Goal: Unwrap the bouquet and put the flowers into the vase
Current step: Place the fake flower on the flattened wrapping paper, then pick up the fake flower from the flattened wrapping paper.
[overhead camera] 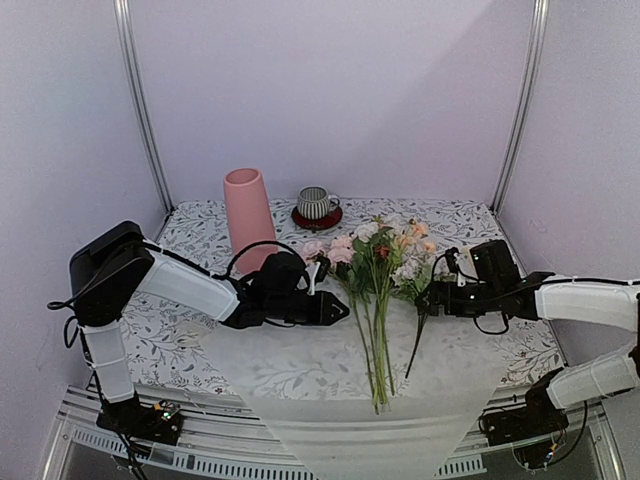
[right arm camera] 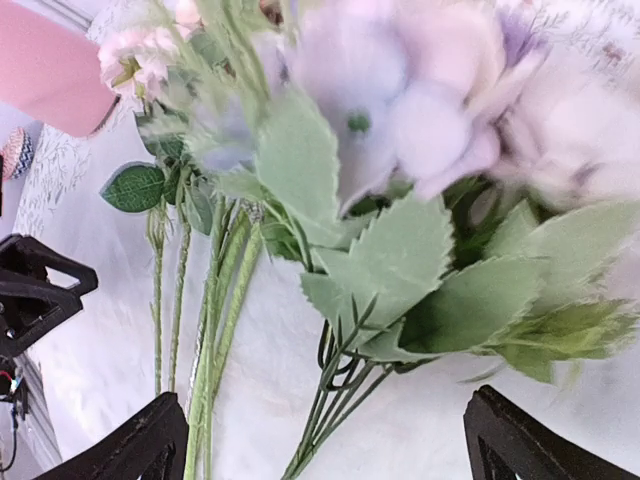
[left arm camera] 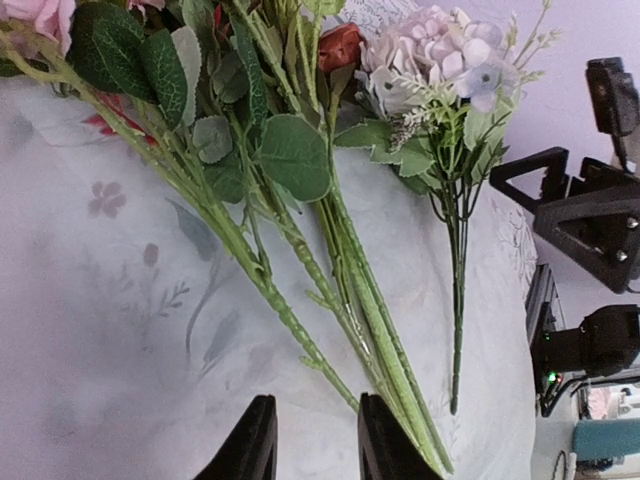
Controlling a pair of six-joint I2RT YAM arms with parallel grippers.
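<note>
Currently: unwrapping judged done; flowers (overhead camera: 378,290) lie loose on spread wrapping paper (overhead camera: 320,385) on tabletop (overhead camera: 160,348). Vase (overhead camera: 248,215) upright, back left. Right gripper (overhead camera: 432,297) released wide by lavender stem (left arm camera: 457,290); left gripper (overhead camera: 338,308) slightly parted, grasping nothing. Next: clench stems, lift toward vase.

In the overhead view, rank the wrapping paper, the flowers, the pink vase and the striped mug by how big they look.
1. wrapping paper
2. flowers
3. vase
4. striped mug
The vase and mug stand farther from the camera, so they may look smaller than they are.
</note>
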